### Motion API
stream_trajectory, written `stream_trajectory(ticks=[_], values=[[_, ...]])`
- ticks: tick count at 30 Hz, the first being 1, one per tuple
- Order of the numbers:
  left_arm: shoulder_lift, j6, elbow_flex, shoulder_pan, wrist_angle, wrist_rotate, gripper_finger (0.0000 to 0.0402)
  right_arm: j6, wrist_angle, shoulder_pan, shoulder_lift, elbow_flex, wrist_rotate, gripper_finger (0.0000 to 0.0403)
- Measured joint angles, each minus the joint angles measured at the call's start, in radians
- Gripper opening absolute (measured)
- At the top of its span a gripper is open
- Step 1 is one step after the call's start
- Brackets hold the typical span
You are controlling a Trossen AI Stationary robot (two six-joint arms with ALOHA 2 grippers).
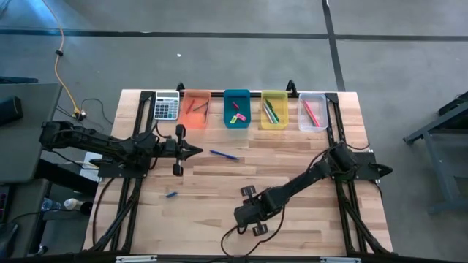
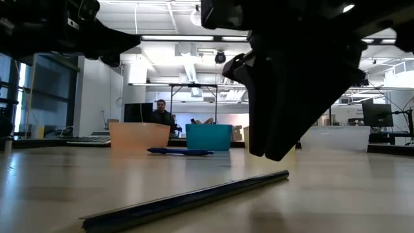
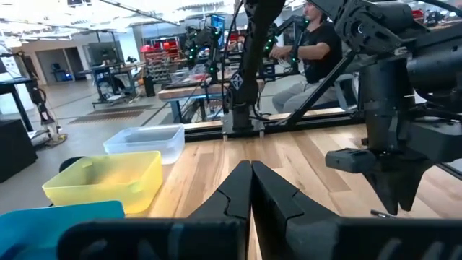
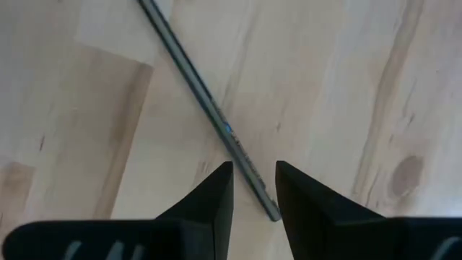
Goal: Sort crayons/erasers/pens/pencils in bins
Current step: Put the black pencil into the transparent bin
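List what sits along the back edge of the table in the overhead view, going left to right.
Grey calculator → orange bin → teal-blue bin → yellow bin → clear bin.

A dark pencil (image 2: 194,197) lies on the table (image 2: 336,194) below the right tool (image 2: 284,110).

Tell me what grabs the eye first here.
The right gripper points down at the table's near side, fingers open astride the end of a dark pencil. Four coloured bins line the far edge, and a blue pen lies loose mid-table off the shut left gripper.
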State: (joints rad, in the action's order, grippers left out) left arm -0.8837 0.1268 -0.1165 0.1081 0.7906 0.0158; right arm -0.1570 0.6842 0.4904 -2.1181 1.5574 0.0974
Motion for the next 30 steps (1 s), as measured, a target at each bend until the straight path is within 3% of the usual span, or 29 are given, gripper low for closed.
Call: stream_trajectory(ticks=[14, 23, 30], values=[[-0.001, 0.0, 0.0, 0.0, -0.01, 0.0, 0.0, 0.002, 0.024, -0.008, -0.062, 0.005, 0.009, 0.0089], [-0.001, -0.003, 0.0, 0.0, -0.01, 0.0, 0.0, -0.072, 0.047, -0.037, -0.064, 0.004, -0.051, 0.0009], [-0.001, -0.003, 0.0, 0.0, -0.013, 0.0, 0.0001, -0.146, 0.11, -0.045, -0.012, -0.008, -0.07, 0.0021]])
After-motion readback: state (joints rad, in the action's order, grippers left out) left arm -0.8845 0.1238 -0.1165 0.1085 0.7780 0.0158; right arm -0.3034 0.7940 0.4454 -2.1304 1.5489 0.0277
